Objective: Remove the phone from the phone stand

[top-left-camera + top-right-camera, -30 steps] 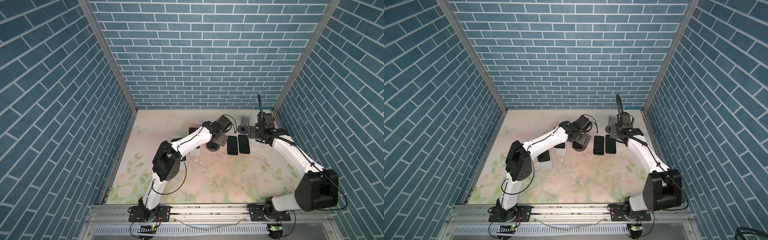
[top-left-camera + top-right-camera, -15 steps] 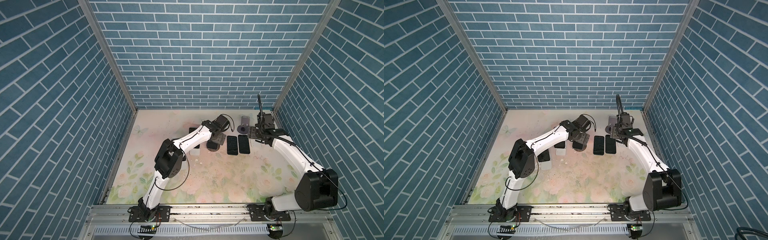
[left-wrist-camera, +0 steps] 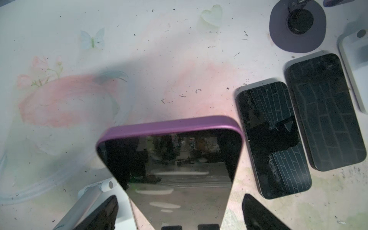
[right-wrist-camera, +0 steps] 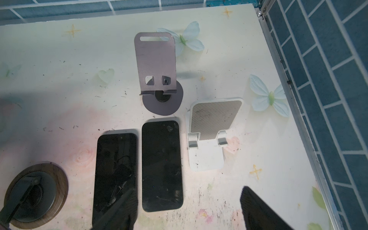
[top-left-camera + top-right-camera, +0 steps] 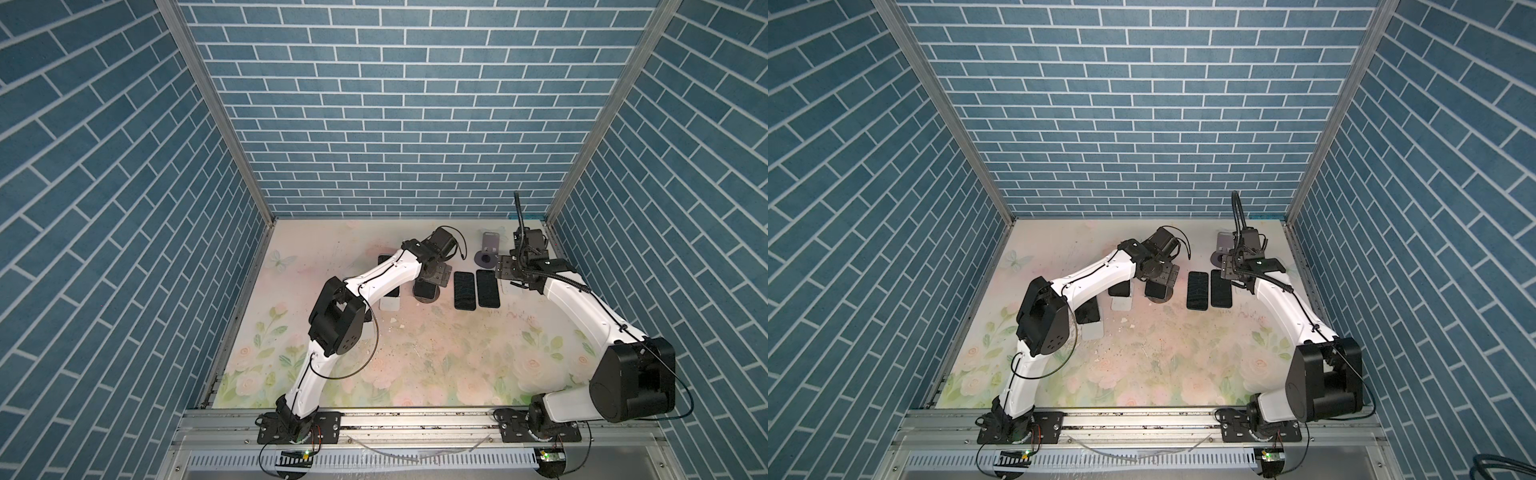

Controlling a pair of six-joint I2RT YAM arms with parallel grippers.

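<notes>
Spread jaws of the left gripper [image 3: 180, 201] are set either side of the purple-cased phone [image 3: 169, 159], with a gap at each edge, so nothing is clamped. The phone is propped on its round-based stand [image 5: 428, 297] in the far half of the table [image 5: 415, 365], midway between the side edges. This straddle is judged to prepare a squeeze and lift. Nearer the right edge, the right gripper [image 4: 186, 199] is held apart and empty above two flat-lying phones [image 4: 162, 165], clear of the work.

Blue brick-pattern walls [image 5: 399, 104] on three sides, white mortar lines. Aluminium posts [image 5: 217, 108] at back corners. Pale surface [image 5: 436, 332] printed with pink roses [image 5: 532, 365], butterflies [image 5: 282, 262]; dark specks [image 4: 201, 199] scattered. Metal rail [image 5: 415, 428] along front edge. Light even, bright.
</notes>
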